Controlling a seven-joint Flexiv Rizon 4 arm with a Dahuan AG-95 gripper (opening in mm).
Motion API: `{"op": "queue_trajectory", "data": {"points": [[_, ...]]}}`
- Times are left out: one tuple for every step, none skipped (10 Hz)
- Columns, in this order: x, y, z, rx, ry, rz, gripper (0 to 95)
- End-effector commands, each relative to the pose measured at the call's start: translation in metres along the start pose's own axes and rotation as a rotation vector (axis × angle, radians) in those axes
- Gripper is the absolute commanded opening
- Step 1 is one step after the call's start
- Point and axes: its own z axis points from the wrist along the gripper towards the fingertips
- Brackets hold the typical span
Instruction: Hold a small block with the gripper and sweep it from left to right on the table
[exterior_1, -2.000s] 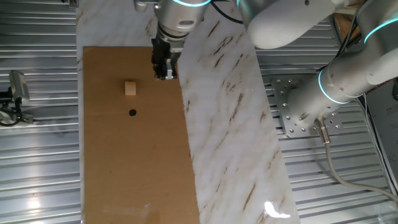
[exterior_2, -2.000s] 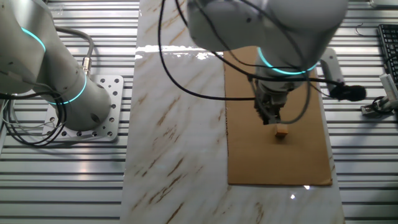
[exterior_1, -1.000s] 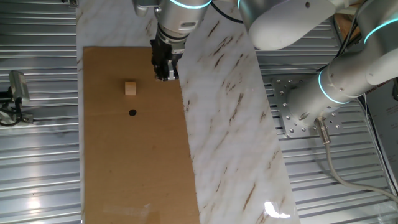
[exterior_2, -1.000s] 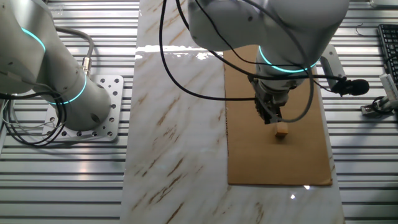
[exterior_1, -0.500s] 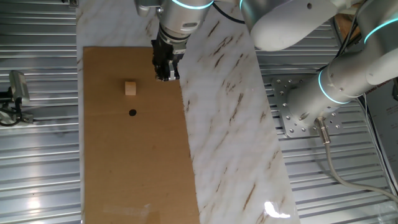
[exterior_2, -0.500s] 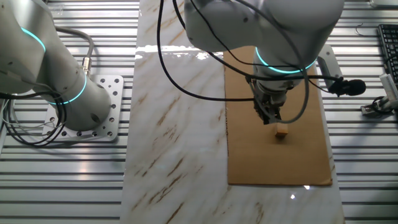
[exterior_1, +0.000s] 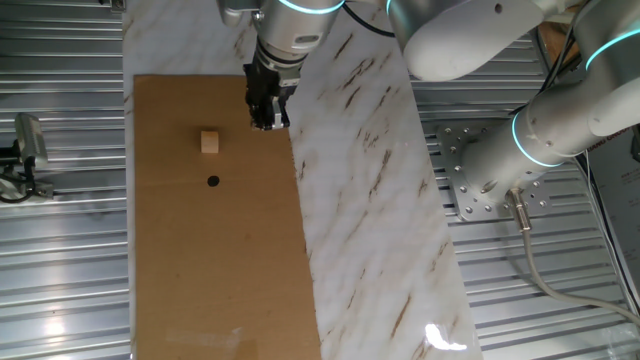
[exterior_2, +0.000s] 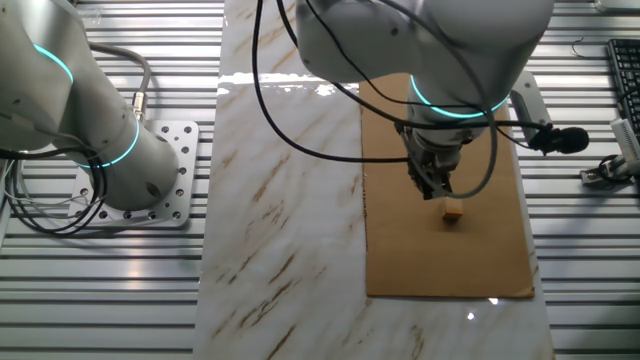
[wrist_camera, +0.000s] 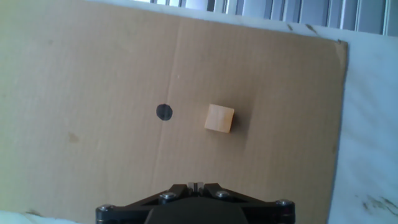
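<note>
We see the silver-white arm (exterior_1: 460, 35) reach in over the desk (exterior_1: 220, 270) and bend down at its wrist, where a cyan ring (exterior_2: 455, 110) glows, so that the black tool (exterior_1: 265, 110) points almost straight down at the brown panel. Our tool hangs empty just beside the block (exterior_1: 209, 142), on the side toward the marble panel (exterior_1: 370, 200), and does not touch it. In the other fixed view the tool (exterior_2: 432, 185) stands just above the block (exterior_2: 453, 211) in the picture, apart from it. The fingers are pressed together: they show only as a narrow dark tip, and the hand view shows them together at the lower edge.

The block (wrist_camera: 220, 118) sits flat on the brown panel, alone, with a black dot (wrist_camera: 164, 112) near it. The arm's base stands well apart from the block, off the desk. We can read no writing or labels anywhere.
</note>
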Motion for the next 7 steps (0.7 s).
{"op": "queue_trajectory", "data": {"points": [[-0.0002,0.0002,-0.0007,-0.007,0.002,-0.001,0.0],[-0.0002,0.0002,-0.0007,-0.008,0.006,-0.004,0.0],[-0.0002,0.0002,-0.0007,-0.018,0.006,-0.006,0.0],[-0.0002,0.0002,-0.0007,-0.023,0.005,-0.009,0.0],[-0.0002,0.0002,-0.0007,-0.043,0.008,-0.009,0.0],[-0.0002,0.0002,-0.0007,-0.068,0.026,-0.007,0.0],[-0.0002,0.0002,-0.0007,-0.069,0.046,-0.015,0.0]]}}
